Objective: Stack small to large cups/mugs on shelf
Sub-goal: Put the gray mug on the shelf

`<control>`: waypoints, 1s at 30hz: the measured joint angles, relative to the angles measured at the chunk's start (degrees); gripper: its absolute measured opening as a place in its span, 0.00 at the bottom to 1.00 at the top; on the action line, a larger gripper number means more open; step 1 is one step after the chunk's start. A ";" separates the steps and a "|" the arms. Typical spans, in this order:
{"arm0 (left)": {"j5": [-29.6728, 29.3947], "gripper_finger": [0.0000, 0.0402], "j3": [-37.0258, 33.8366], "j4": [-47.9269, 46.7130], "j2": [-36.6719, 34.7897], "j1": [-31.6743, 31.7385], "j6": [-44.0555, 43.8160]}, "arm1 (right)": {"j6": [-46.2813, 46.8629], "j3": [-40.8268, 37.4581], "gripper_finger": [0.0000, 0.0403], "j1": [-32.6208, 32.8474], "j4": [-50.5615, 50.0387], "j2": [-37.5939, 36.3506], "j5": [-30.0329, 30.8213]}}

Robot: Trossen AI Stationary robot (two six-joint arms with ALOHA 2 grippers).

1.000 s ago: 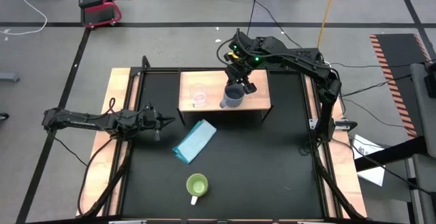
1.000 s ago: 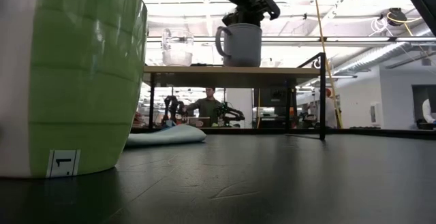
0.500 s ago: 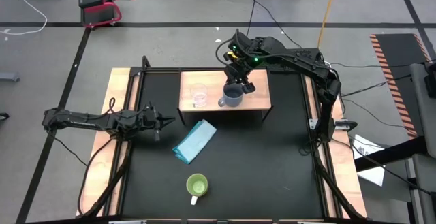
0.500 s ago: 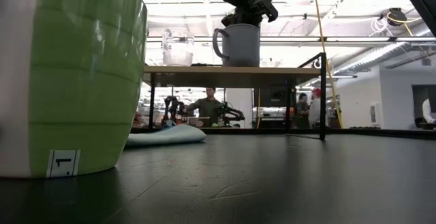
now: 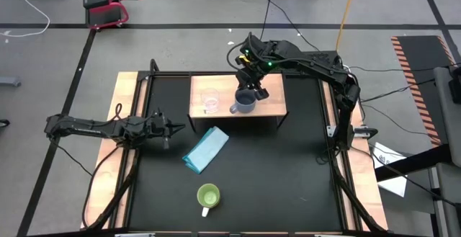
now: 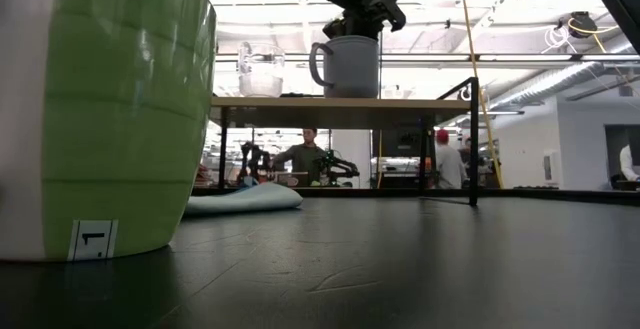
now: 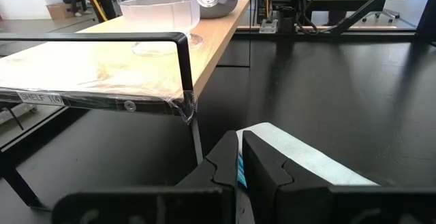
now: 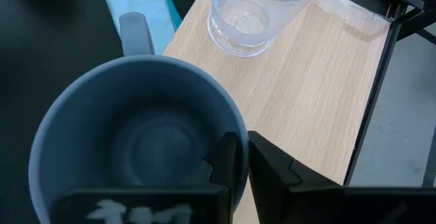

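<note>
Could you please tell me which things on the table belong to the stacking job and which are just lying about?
Belonging to the job:
- clear glass cup
- grey-blue mug, rim pinched by the right hand
- lime-green mug
- shelf

Just lying about:
- light blue cloth
- left hand, shut, idle

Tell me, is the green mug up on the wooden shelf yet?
No, the green mug stands on the black table near its front edge, far from the shelf.

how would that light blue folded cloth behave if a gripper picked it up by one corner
The light blue folded cloth would likely be floppy: it lies flat and soft-edged on the table, so its folds would probably open and hang. It looks thin, so probably light and unlikely to slip from shut fingers.
</note>
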 joint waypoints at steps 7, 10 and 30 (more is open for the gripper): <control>0.00 0.06 0.00 0.02 0.00 0.00 -0.01 | 0.98 0.00 0.06 0.00 -0.06 -0.02 -0.07; 0.00 0.06 0.00 0.02 0.00 0.00 -0.04 | 1.31 0.00 0.06 0.00 -0.07 -0.04 -0.10; 0.00 0.06 0.00 -0.01 0.00 -0.02 -0.24 | 4.16 0.00 0.27 -0.01 0.28 -0.07 -0.15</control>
